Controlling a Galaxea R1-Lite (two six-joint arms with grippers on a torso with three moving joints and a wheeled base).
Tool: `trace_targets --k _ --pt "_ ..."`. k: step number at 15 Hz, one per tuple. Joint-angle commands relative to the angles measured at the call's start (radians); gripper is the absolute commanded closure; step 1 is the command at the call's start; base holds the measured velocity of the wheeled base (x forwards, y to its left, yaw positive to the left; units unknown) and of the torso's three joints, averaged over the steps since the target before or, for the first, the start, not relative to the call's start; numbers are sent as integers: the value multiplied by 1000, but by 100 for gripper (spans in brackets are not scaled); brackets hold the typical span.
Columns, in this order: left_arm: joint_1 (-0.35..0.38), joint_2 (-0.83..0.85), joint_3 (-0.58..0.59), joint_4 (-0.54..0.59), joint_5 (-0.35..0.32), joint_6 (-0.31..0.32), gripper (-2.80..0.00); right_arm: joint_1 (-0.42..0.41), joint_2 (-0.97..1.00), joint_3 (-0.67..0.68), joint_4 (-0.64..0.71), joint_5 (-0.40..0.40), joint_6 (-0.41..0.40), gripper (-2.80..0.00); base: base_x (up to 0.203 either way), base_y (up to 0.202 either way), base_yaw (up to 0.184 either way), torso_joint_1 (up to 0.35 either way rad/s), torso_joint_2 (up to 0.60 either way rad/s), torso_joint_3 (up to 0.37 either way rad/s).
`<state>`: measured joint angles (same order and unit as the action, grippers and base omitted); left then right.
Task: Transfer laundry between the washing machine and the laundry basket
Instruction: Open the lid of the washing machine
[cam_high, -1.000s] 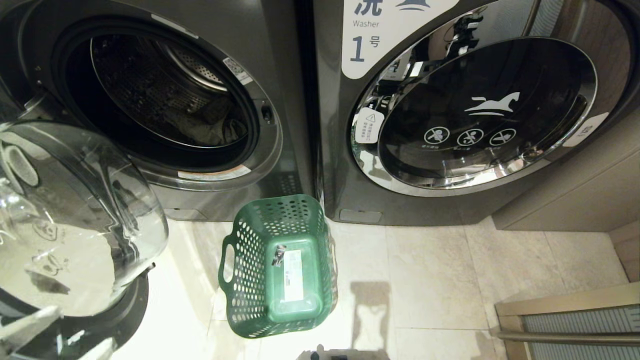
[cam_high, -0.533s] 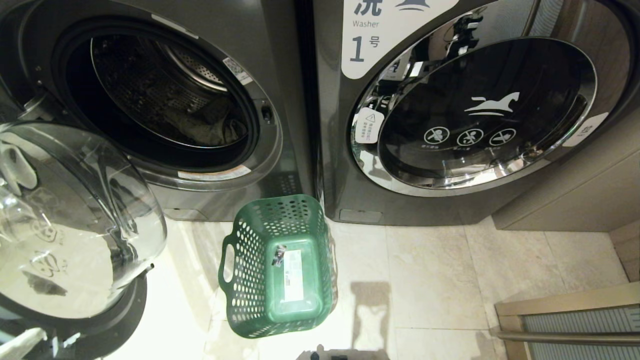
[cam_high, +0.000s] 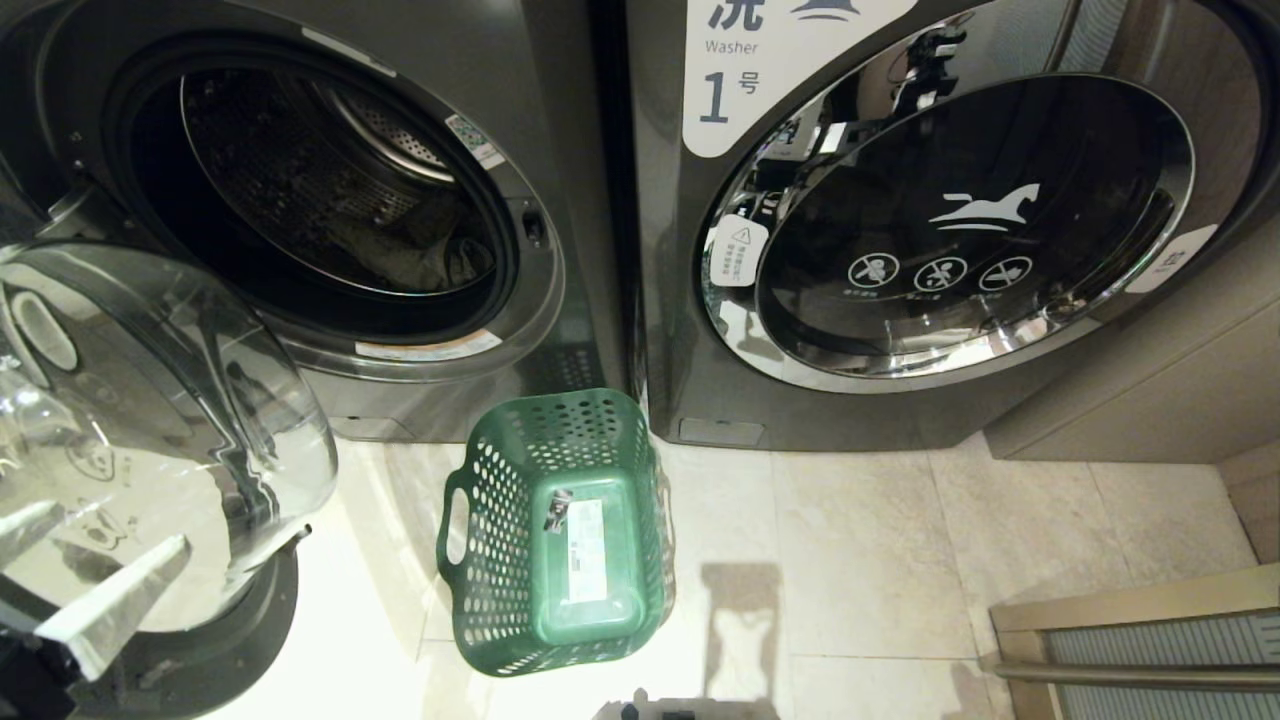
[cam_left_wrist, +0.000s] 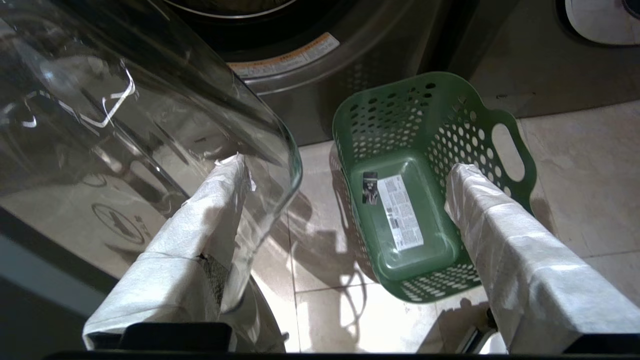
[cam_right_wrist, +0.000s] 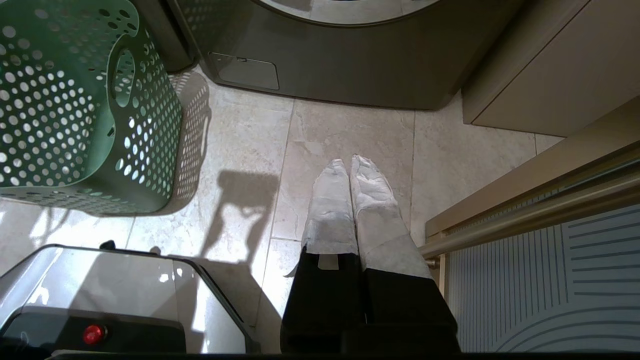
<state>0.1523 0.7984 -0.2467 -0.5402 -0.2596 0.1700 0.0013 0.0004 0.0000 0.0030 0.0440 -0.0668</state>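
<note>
**Green basket empty, laundry in drum**

Green perforated plastic laundry basket (cam_high: 560, 535) stands empty between both machines. Pale grey-green laundry (cam_high: 425, 262) lies inside the open dark grey washing machine (cam_high: 320, 190). Left gripper (cam_left_wrist: 345, 172) spread wide beside the glass door (cam_high: 150, 430); right gripper (cam_right_wrist: 349, 167) closed, empty.

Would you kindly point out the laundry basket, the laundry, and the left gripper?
laundry basket (cam_high: 497, 478): head view, perforated left wall.
laundry (cam_high: 415, 265): head view, crumpled cloth low in the open drum.
left gripper (cam_left_wrist: 345, 167): left wrist view, midway between the open white-wrapped fingers.
</note>
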Motion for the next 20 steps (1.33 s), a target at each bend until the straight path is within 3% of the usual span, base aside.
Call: trace_targets --k 1,5,9,11,17,20 --pt "2 116 -30 -36 2 -6 0 0 1 0 0 0 -1 0 0 0 0 0 0 0" --pt "2 259 -120 -114 47 -6 0 0 1 0 0 0 -1 0 0 0 0 0 0 0" --pt "5 302 -216 -115 177 -3 0 0 1 0 0 0 -1 0 0 0 0 0 0 0" --pt "29 287 -207 -115 185 5 0 0 1 0 0 0 -1 0 0 0 0 0 0 0" --pt "215 233 -199 -117 183 17 0 0 1 0 0 0 -1 0 0 0 0 0 0 0" --pt "239 219 -197 -121 183 20 0 0 1 0 0 0 -1 0 0 0 0 0 0 0"
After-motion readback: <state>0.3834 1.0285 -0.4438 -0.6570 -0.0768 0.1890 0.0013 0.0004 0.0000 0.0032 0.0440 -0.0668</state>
